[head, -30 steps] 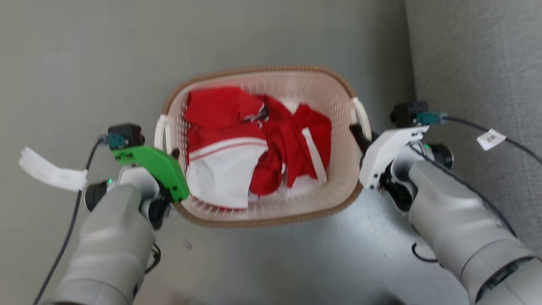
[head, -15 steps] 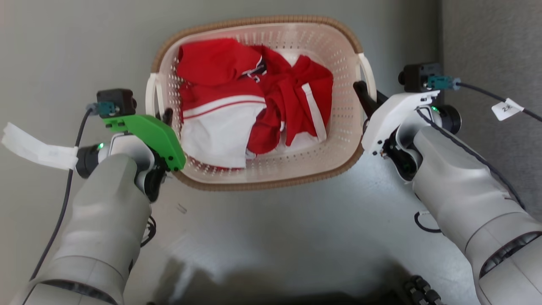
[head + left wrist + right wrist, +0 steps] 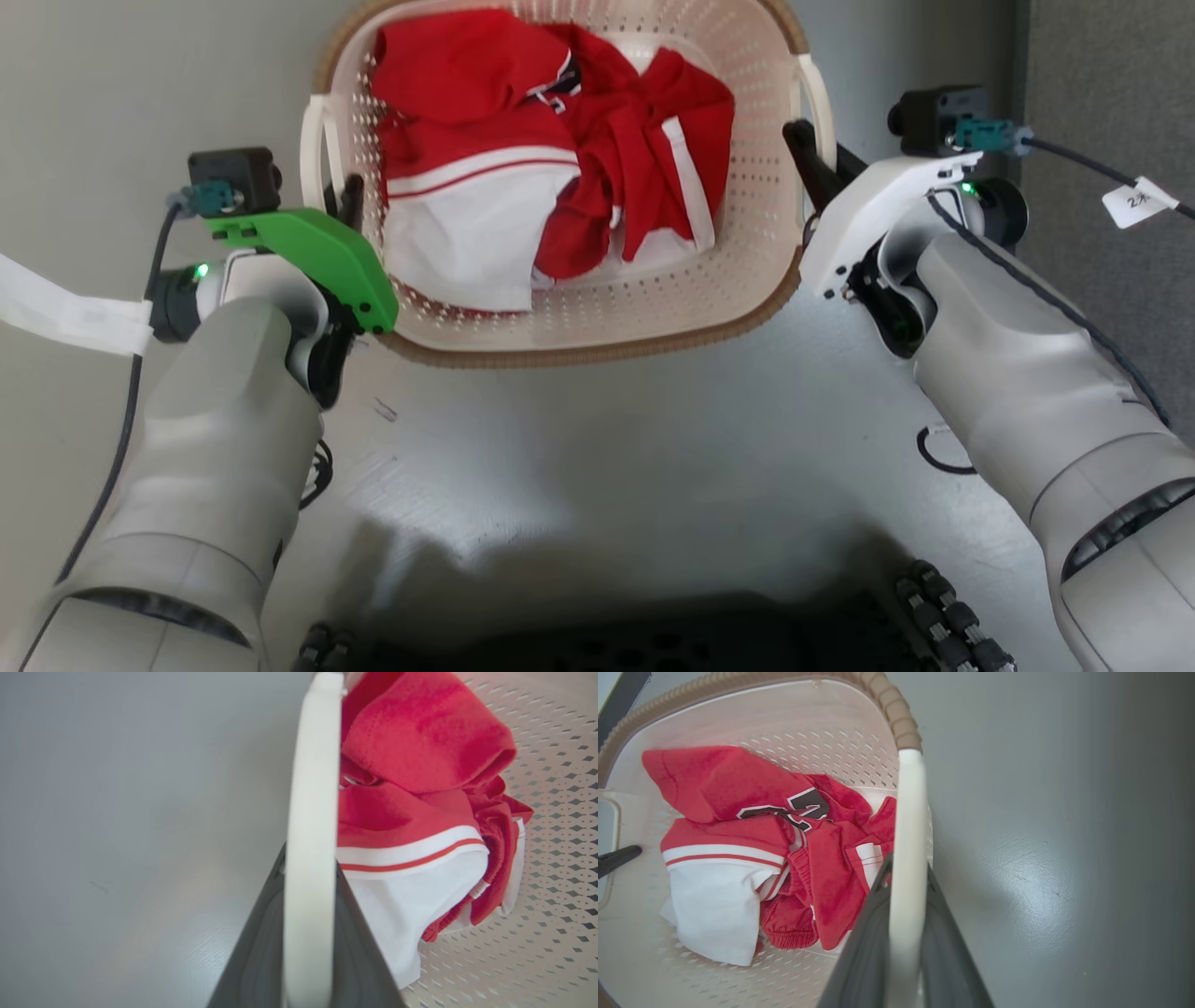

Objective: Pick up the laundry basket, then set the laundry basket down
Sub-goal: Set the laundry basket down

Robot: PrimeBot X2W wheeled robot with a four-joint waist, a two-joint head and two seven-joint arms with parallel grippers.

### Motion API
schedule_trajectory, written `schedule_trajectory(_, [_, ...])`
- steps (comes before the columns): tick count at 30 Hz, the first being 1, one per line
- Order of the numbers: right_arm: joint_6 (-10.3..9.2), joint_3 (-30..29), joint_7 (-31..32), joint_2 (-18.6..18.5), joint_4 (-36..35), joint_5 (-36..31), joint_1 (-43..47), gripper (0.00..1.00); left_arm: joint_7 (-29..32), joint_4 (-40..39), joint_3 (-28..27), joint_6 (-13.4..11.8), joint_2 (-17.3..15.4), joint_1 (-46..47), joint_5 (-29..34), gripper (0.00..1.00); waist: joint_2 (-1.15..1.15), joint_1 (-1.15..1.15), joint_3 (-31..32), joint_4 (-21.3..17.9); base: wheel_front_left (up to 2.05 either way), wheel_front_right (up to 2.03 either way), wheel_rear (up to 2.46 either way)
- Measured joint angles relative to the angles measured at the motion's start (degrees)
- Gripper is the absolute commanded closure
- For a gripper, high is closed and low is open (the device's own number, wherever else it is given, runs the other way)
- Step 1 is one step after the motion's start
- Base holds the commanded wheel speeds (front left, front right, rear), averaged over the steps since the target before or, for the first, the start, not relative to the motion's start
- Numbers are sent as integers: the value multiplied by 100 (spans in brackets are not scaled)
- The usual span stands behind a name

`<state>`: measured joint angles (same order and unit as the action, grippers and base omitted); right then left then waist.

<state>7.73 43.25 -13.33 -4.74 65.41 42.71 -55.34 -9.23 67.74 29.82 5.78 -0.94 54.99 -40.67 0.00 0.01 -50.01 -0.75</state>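
Okay, head view, laundry basket [image 3: 597, 347]: top centre between both arms, over the grey floor [image 3: 597, 467], loaded with red and white clothes [image 3: 560, 159].
Head view, step: probably the carry between pick-up and set-down; can't tell whether clear of the floor.
Head view, next move: lowering both sides evenly, keeping things level, letting go only once settled.
Head view, left claw [image 3: 341, 198]: pinched narrow at the left handle [image 3: 311, 149], forearm reaching up the frame.
Head view, right claw [image 3: 815, 149]: same deal at the right handle [image 3: 820, 107], forearm angled inward.
Left wrist view, fingers [image 3: 359, 952]: one either side of the left handle, squeezed onto it.
Right wrist view, fingers [image 3: 859, 961]: closed around the right handle, clothes on the inner side, bare floor on the outer.
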Motion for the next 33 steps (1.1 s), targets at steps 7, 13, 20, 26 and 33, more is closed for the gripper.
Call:
schedule_trajectory(7, [-9, -120, -53, 18, 2, 13, -85, 100, -98, 24, 16, 0, -4, 157, 13, 100, 0, 0, -211, -46, 0, 0, 0])
schedule_trajectory(13, [-9, -147, -75, 58, 70, 13, -86, 100, -148, 99, 51, 2, 3, 165, 26, 100, 0, 0, -318, -78, 0, 0, 0])
schedule_trajectory(20, [-9, -145, -92, 80, 133, 11, -90, 100, -149, 185, 132, 19, 7, 222, 116, 100, 0, -1, -367, -76, 0, 0, 0])
schedule_trajectory(26, [-2, -144, -178, 56, 134, 2, -261, 100, -220, 198, 121, 20, 4, 387, 118, 100, 0, -1, -488, -67, 0, 0, 0])
schedule_trajectory(33, [25, -148, -229, 53, 133, -1, -288, 100, -250, 225, 110, 36, 5, 391, 118, 100, 0, -1, -525, -61, 0, 0, 0])
